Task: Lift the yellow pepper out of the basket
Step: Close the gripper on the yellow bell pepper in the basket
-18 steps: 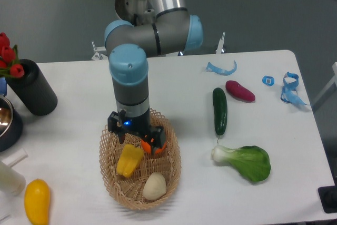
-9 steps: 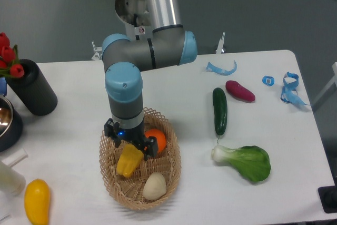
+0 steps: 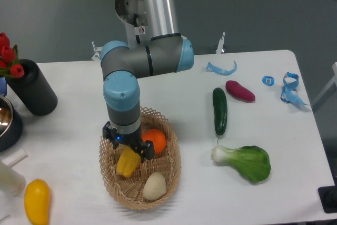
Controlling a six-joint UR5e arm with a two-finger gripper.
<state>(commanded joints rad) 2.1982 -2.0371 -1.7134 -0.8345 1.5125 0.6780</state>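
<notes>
A: Where's the pepper (image 3: 127, 163)?

B: In the basket (image 3: 171, 169), on its left side, lying lengthwise. Its upper end runs up under the gripper (image 3: 128, 148).

A: Is the gripper gripping it?

B: I cannot tell. The gripper is straight down over the pepper's top end, inside the basket rim, and the fingers show below the wrist. A black finger shows on each side of the pepper's top; whether they press on it I can't see.

A: What else is in the basket?

B: An orange (image 3: 156, 139) just right of the gripper, touching or nearly touching it, and a pale bulb (image 3: 154, 186) at the near end, just right of the pepper's lower tip.

A: And around the basket?

B: To its right, a cucumber (image 3: 219, 110) lying lengthwise, with a bok choy (image 3: 247, 161) nearer the front edge. Beyond the cucumber, a purple vegetable (image 3: 240, 90) and some blue plastic bits (image 3: 221, 68). Left of the basket, a smooth yellow fruit (image 3: 37, 200) at the front corner, well apart. Farther back on the left, a black cylinder (image 3: 32, 88) with red tulips (image 3: 7, 56) beside it, and a metal bowl (image 3: 7, 121) at the edge.
</notes>
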